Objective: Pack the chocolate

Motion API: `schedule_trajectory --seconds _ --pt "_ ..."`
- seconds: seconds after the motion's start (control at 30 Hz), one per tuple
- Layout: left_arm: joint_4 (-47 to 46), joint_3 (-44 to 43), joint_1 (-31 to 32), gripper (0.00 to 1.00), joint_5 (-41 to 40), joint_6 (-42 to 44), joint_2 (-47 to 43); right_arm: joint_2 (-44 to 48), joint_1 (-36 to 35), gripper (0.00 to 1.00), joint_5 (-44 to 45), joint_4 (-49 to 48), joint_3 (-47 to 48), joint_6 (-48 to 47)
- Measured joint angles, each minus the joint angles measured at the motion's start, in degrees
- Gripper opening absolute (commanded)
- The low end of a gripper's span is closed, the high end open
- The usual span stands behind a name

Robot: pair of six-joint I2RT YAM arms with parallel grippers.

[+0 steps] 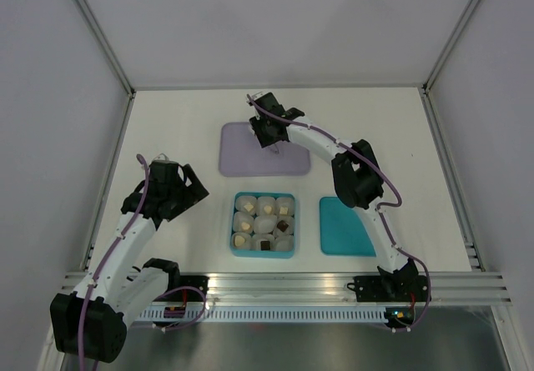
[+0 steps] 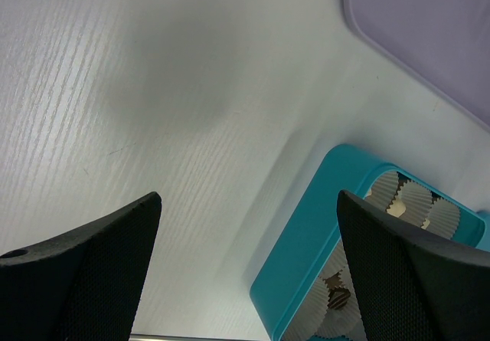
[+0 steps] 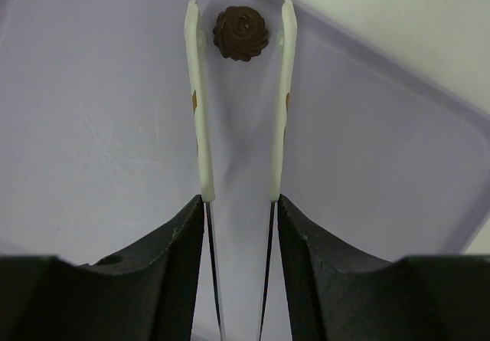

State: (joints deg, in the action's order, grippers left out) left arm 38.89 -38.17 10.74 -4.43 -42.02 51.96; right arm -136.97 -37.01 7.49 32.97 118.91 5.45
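- Chocolate, one dark brown swirled piece, lies on the lavender tray, near its far edge.
- It sits between the tips of the right gripper. The two pale fingers stand narrowly apart, with a thin gap on each side of the piece, so nothing is clamped.
- Just in front of the tray, a teal box holds nine white paper cups in three rows. Several cups carry packed pieces, some cream-white and some dark brown.
- Beside the box, on its right, a flat teal lid lies on the table.
- On the box's left, the left gripper hangs over bare table with its jaws spread wide, holding nothing.
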Motion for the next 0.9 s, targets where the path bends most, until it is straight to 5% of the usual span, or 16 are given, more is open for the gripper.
schedule_trajectory --seconds 0.27,0.6,0.9 --pt "0.0 0.0 0.0 1.0 0.0 0.0 -0.1 0.0 0.0 0.46 1.3 0.3 0.2 1.0" --pt "0.0 0.0 0.0 1.0 0.0 0.0 -0.5 0.6 0.0 0.22 1.1 -1.5 -1.1 2.0" --pt "0.0 0.0 0.0 1.0 0.0 0.0 -1.0 17.8 -1.0 0.13 3.0 -7.4 -23.0 1.5"
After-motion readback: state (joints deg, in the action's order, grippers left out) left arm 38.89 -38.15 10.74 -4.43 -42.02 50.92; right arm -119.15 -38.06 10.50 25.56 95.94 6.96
